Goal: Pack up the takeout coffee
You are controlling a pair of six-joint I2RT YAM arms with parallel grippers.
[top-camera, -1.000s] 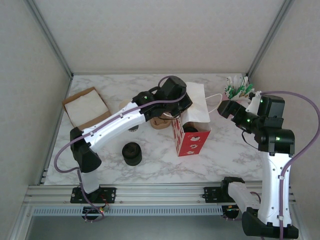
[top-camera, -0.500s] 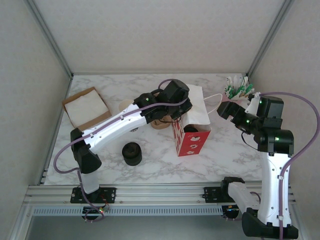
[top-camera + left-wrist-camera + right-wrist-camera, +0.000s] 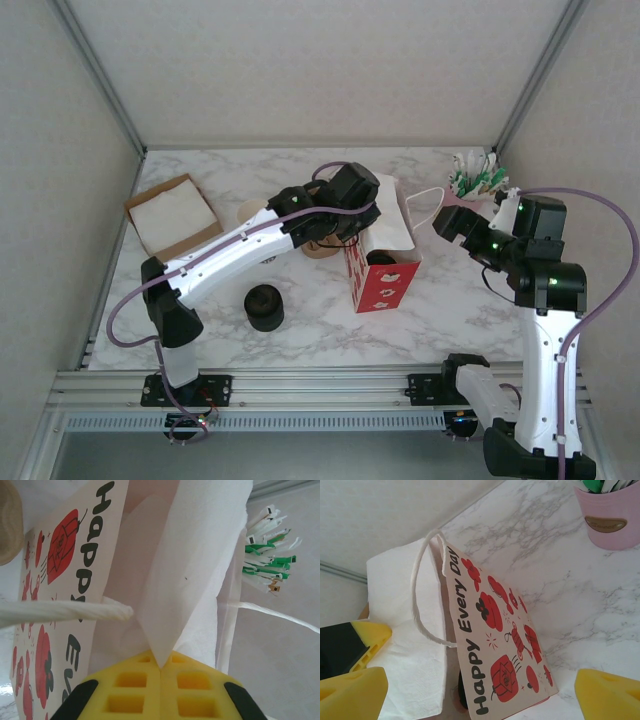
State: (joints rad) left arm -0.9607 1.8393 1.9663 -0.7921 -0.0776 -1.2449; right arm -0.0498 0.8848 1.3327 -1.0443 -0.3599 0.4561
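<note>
Takeout coffee (image 3: 380,258) in bag (image 3: 386,290) | marble table (image 3: 300,332) (white walls (image 3: 300,70)) | left claw (image 3: 161,663) pinching white paper (image 3: 192,565) | right claw (image 3: 481,677) wide

Paper bag (image 3: 496,645) printed in black with "Happy Every Day" along its red-patterned side, lettering cut off as "Happ" and "Eve" in the left wrist view, oval label (image 3: 605,524) on pink pot (image 3: 622,502) too small to be read

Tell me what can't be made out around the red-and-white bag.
Takeout coffee: top view, bag walls hide all but a dark lid patch.
Bag interior: left wrist view, white paper in the left end effector covers it.
Tan object: top view, left arm covers most of it.
</note>
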